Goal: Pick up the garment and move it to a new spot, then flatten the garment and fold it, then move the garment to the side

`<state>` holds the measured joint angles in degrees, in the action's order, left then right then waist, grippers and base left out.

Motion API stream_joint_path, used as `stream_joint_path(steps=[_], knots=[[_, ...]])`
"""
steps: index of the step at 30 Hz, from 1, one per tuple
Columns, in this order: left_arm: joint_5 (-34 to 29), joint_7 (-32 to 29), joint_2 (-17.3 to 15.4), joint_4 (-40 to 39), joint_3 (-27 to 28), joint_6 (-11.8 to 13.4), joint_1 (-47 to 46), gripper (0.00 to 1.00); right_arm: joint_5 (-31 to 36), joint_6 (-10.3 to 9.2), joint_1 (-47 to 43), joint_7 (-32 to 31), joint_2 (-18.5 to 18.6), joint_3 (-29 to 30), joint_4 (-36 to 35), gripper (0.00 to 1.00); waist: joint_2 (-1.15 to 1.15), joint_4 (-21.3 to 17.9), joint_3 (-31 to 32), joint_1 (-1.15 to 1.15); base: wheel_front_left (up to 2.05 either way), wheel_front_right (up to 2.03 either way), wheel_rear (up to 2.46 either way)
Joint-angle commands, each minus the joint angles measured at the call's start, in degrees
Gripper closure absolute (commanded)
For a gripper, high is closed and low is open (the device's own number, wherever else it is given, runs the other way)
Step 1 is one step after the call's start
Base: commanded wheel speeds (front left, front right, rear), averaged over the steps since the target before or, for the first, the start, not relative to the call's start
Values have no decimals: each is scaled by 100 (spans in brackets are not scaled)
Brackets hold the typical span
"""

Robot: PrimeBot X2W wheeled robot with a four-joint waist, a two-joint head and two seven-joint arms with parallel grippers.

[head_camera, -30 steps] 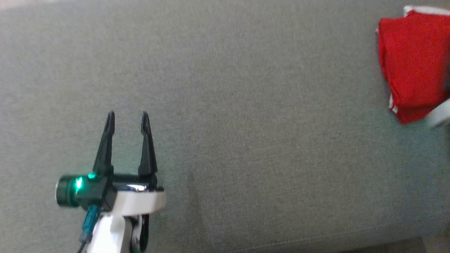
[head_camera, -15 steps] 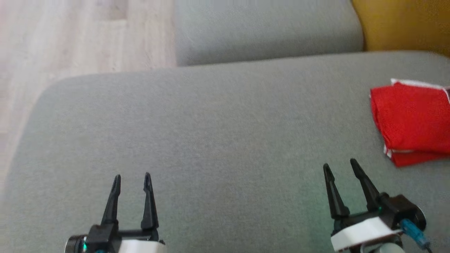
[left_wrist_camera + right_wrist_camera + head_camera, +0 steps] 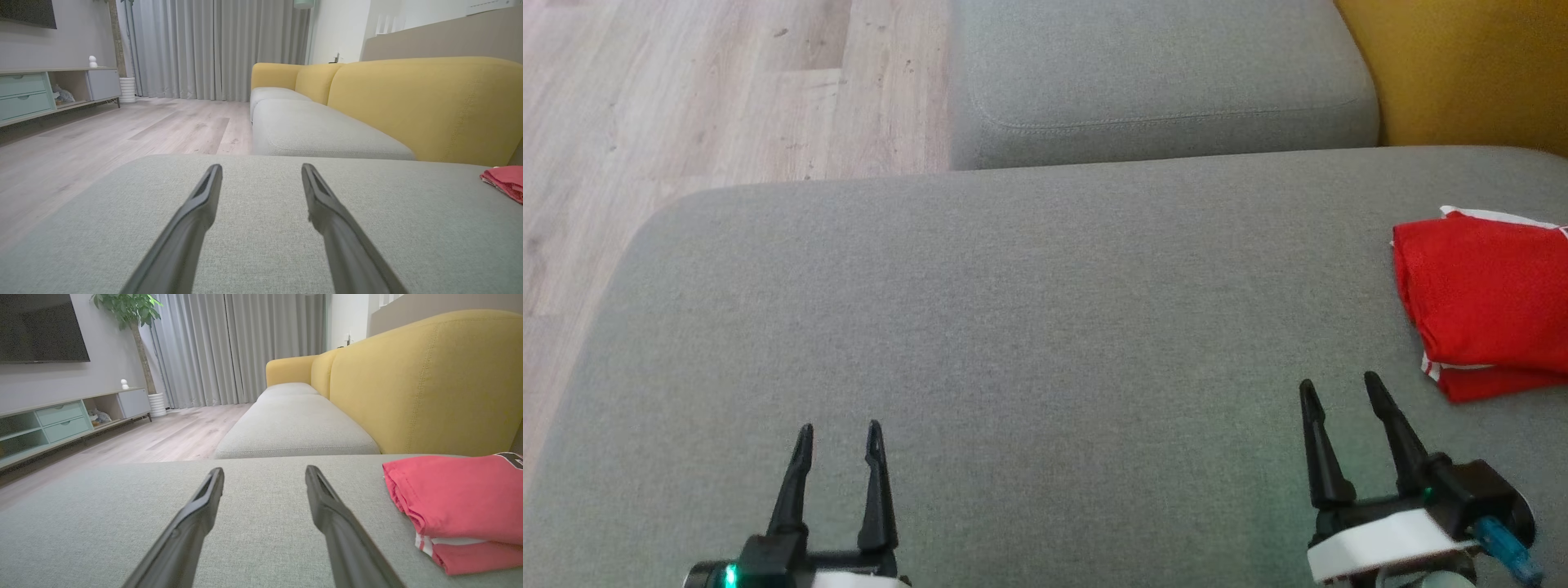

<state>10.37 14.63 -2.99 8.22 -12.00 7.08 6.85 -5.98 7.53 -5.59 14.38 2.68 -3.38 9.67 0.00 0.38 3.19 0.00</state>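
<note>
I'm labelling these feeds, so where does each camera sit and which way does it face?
Head view: head-mounted, looks down on the grey cushion; left fingers and right fingers at bottom.
Left wrist view: low over the cushion, facing the yellow backrest past its own fingers.
Right wrist view: likewise; red garment at right.
All share the garment.

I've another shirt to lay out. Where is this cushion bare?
The grey cushion is bare from its left edge, by the wood floor, across to the folded red garment crowding its right. The left gripper and right gripper hover open at the near edge.
</note>
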Motion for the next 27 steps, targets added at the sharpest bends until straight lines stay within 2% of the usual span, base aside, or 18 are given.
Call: stream_joint_path(steps=[1, 5, 27], knots=[[-30, -1, 0, 14, -3, -2, 0, 100, -7, 0, 0, 0, 0, -1, -1, 100, 0, -5, -2, 0, 0, 0, 0], [-10, -4, 1, 348, -3, -5, 118, 100, -26, 0, -62, -10, -5, -9, 342, 100, 0, -9, -4, 0, 0, 0, 0], [1463, -272, -78, 391, 200, -247, -117, 100, -1562, -1, 142, -277, 76, 56, 351, 100, 0, -14, -60, 0, 0, 0, 0]])
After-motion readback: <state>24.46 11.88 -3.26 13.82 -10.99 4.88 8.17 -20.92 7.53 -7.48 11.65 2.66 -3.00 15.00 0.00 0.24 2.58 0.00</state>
